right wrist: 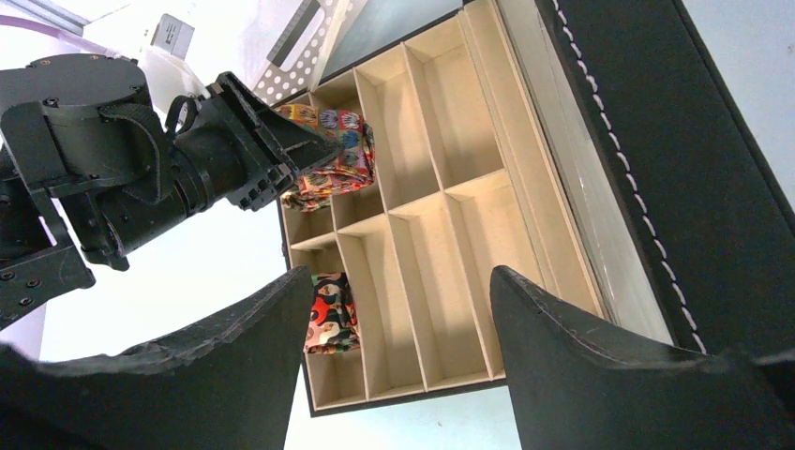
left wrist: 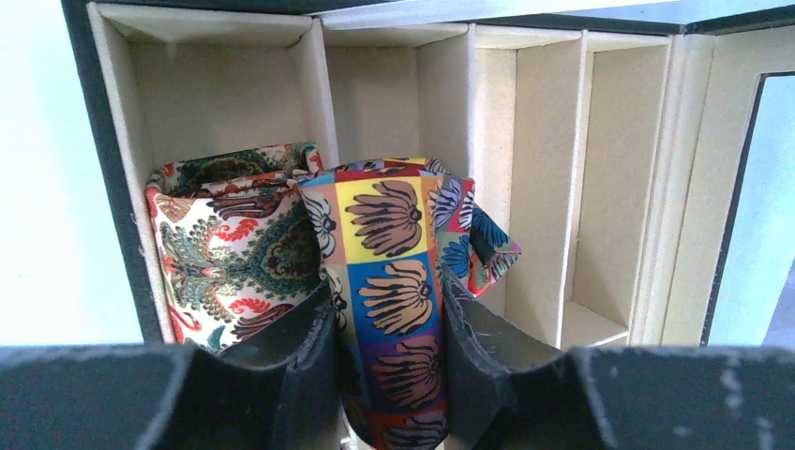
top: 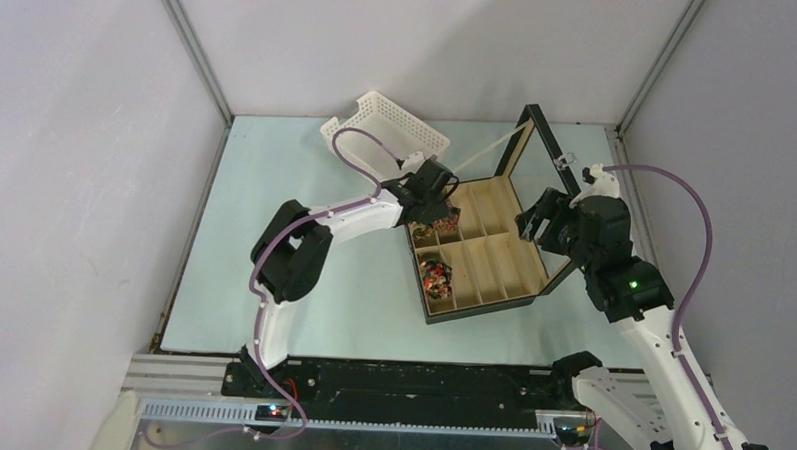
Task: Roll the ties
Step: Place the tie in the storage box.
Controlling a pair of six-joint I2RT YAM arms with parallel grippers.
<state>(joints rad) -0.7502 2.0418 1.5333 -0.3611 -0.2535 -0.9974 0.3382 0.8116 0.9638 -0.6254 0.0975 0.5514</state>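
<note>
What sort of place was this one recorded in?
Probably a lab robot cell: blank white walls, two arms bolted at the table edge, and a box, basket and ties as props.

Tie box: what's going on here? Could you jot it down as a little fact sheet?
box: black, lid open, beige compartments
left gripper: shut on flower tie, at the far-left compartments
paisley tie: in the compartment beside it
rolled tie: in the near-left compartment
right gripper: open, empty, over the box's right side
basket: white, behind the box
</note>
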